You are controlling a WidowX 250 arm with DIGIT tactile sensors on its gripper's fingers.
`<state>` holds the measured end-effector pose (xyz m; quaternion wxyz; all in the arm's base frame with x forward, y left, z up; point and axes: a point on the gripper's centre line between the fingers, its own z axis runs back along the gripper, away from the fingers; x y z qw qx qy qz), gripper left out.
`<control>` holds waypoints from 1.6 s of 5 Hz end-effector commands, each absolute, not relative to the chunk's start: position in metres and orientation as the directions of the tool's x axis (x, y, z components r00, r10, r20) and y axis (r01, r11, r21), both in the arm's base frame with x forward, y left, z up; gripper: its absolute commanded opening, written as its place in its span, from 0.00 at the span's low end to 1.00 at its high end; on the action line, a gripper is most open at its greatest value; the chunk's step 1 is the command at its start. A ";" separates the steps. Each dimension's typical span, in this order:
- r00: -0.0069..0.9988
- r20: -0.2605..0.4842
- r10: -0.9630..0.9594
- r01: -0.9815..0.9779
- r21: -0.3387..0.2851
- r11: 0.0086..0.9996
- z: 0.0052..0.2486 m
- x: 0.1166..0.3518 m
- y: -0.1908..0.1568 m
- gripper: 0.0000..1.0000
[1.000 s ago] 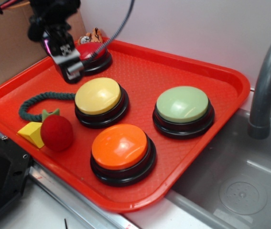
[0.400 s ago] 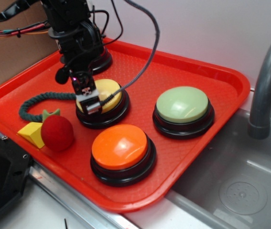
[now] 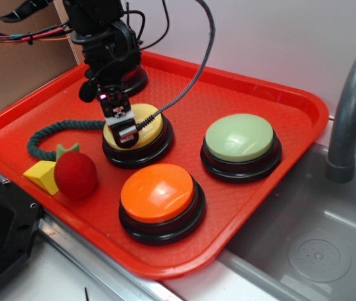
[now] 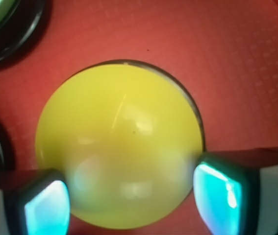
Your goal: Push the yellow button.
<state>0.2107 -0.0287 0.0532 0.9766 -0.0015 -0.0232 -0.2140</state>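
Note:
The yellow button (image 3: 150,123) is a pale-yellow dome on a black base, at the middle left of the red tray (image 3: 291,103). My gripper (image 3: 124,132) is right above it, its tip down at the dome's front left; I cannot tell whether it touches. In the wrist view the yellow button (image 4: 119,132) fills the middle, and the gripper (image 4: 131,200) is open, with a lit finger on each side of the dome's near edge. Nothing is held.
An orange button (image 3: 157,191) sits in front, a green button (image 3: 239,138) to the right, and a red button (image 3: 135,80) behind the arm. A red ball toy (image 3: 75,174), a yellow wedge (image 3: 41,175) and a green rope (image 3: 46,135) lie left. A sink (image 3: 316,244) and faucet (image 3: 353,94) are right.
My gripper has moved from the back left of the tray, near the red button, forward and down onto the yellow button. It shifted slightly right in the last half second.

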 end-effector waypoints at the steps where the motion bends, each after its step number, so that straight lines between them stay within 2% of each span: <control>1: 0.915 0.079 -0.396 0.391 0.072 0.918 0.100 0.208 -0.036 1.00; 3: 0.940 0.063 -0.336 0.330 0.088 0.940 0.137 0.196 -0.036 1.00; 5: 0.942 0.055 -0.332 0.326 0.095 0.941 0.135 0.201 -0.035 1.00; 8: 0.939 0.053 -0.340 0.334 0.105 0.937 0.114 0.214 -0.031 1.00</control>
